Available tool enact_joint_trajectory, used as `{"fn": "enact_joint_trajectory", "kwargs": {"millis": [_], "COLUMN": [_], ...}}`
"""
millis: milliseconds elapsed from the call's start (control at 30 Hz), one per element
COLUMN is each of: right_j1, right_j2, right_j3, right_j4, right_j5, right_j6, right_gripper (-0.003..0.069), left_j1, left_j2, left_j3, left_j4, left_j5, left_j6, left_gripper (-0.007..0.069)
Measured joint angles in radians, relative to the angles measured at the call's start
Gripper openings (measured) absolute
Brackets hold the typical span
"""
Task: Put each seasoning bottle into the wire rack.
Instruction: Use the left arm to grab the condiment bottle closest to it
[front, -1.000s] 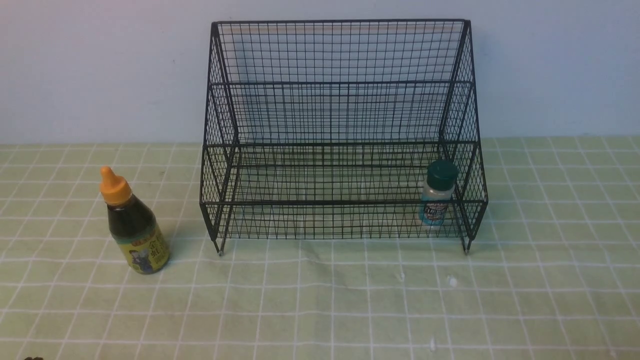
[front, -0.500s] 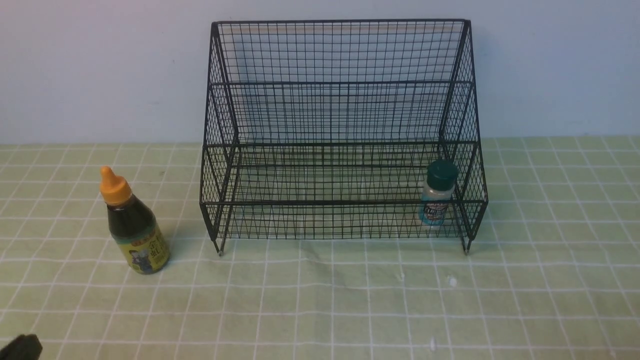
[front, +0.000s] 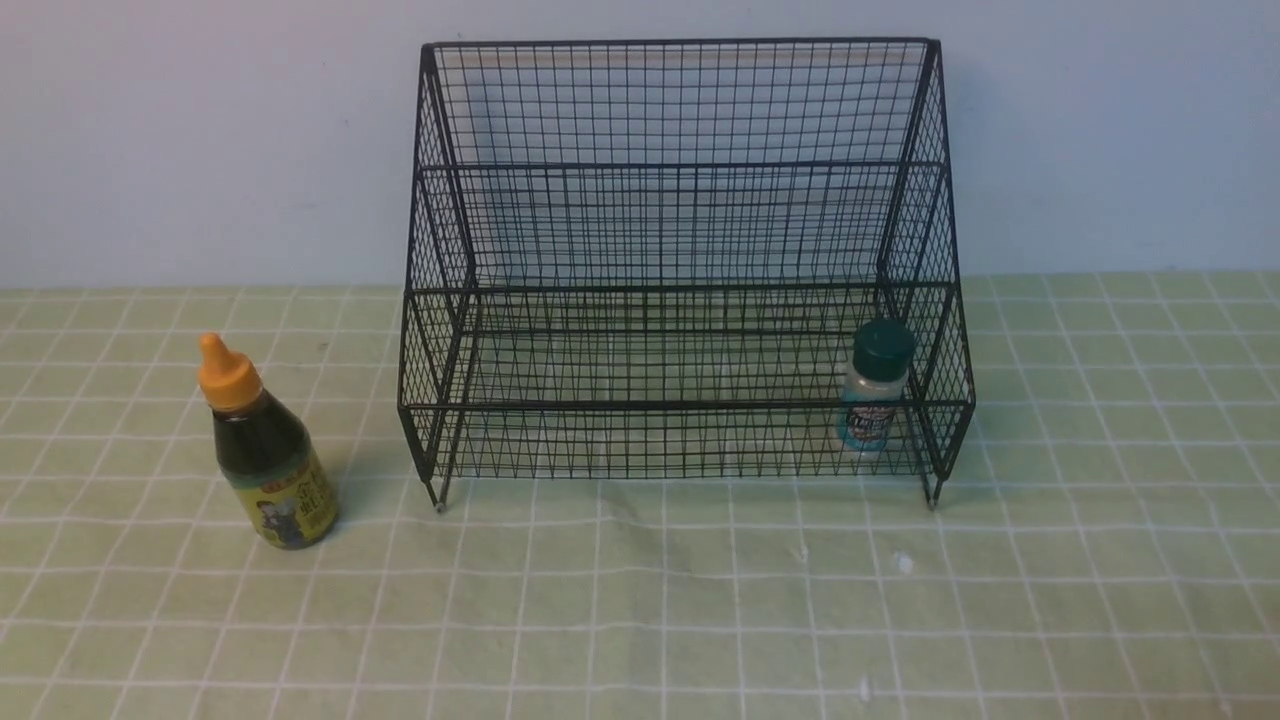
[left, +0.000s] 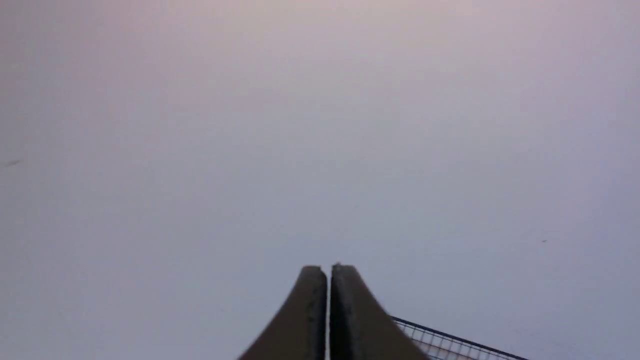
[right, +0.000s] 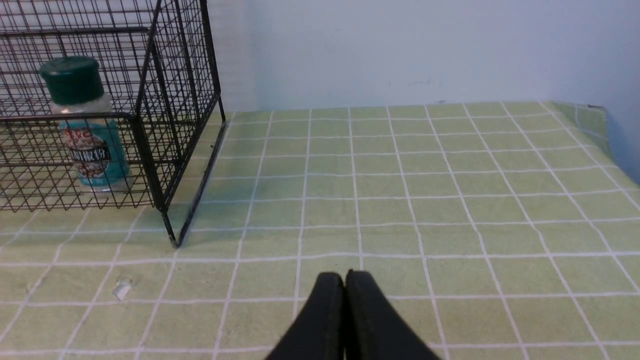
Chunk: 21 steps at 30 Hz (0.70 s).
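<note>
Changed: the dark shape that poked into the front view's lower left corner half a second ago has gone. It was probably your left arm pulling out of shot, though the sliver was too small to be sure. Bottles and rack haven't budged.
Already home: the shaker (front: 872, 395) stands upright in the lower tier of the wire rack (front: 680, 405), at its right end, close to the side mesh.
Still out: the dark bottle (front: 265, 450) stands upright on the tablecloth (front: 640, 600), near the rack's left side but clear of it.
Left gripper (left: 328, 270): fingers pressed together on nothing, aimed up at the bare wall (left: 250, 125).
Right gripper (right: 344, 276): shut tight too, empty, low over the cloth out beyond the rack's right side.
Step in hand: by my reading, your left arm goes for the dark bottle.
Doing it well: spread the fingers before you descend and tip the wrist down. Take the labelled body, not the tapered orange cap. Lift clear over the front rail and set it down at the left end, well apart from the shaker.
Front view only: it alone shows the dark bottle.
Right wrist only: the shaker's base sits flat on the mesh floor.
Left wrist only: your closed fingers and a corner of the rack's top rim.
</note>
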Motion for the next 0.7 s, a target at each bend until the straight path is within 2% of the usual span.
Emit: {"fn": "enact_joint_trajectory", "kwargs": {"millis": [33,133,167,200,233,267,300,333,367,467,700], "right_j1": [0.000,0.000,0.000,0.000,0.000,0.000,0.000,0.000,0.000,0.000,0.000], "right_j2": [0.000,0.000,0.000,0.000,0.000,0.000,0.000,0.000,0.000,0.000,0.000], "right_j3": [0.000,0.000,0.000,0.000,0.000,0.000,0.000,0.000,0.000,0.000,0.000], "right_j4": [0.000,0.000,0.000,0.000,0.000,0.000,0.000,0.000,0.000,0.000,0.000], "right_j5": [0.000,0.000,0.000,0.000,0.000,0.000,0.000,0.000,0.000,0.000,0.000], "right_j6": [0.000,0.000,0.000,0.000,0.000,0.000,0.000,0.000,0.000,0.000,0.003], "right_gripper": [-0.0013,-0.0013,-0.0013,-0.0013,-0.0013,-0.0013,-0.0013,-0.0013,-0.0013,-0.0013,-0.0013], "left_j1": [0.000,0.000,0.000,0.000,0.000,0.000,0.000,0.000,0.000,0.000,0.000], "left_j2": [0.033,0.229,0.333,0.394,0.473,0.489,0.617,0.648,0.755,0.959,1.291], "left_j3": [-0.075,-0.329,-0.419,-0.491,-0.559,-0.571,-0.671,-0.694,-0.772,-0.920,-1.174], "left_j4": [0.017,0.061,0.068,0.070,0.070,0.070,0.072,0.072,0.074,0.092,0.176], "left_j5": [0.082,0.457,0.624,0.697,0.838,0.838,1.032,1.069,1.183,1.316,1.424], "left_j6": [-0.004,-0.006,0.006,0.013,0.029,0.029,0.045,0.046,0.052,0.073,0.096], "left_gripper": [-0.0006,-0.0006,-0.0006,-0.0006,-0.0006,-0.0006,-0.0006,-0.0006,-0.0006,-0.0006,-0.0006]}}
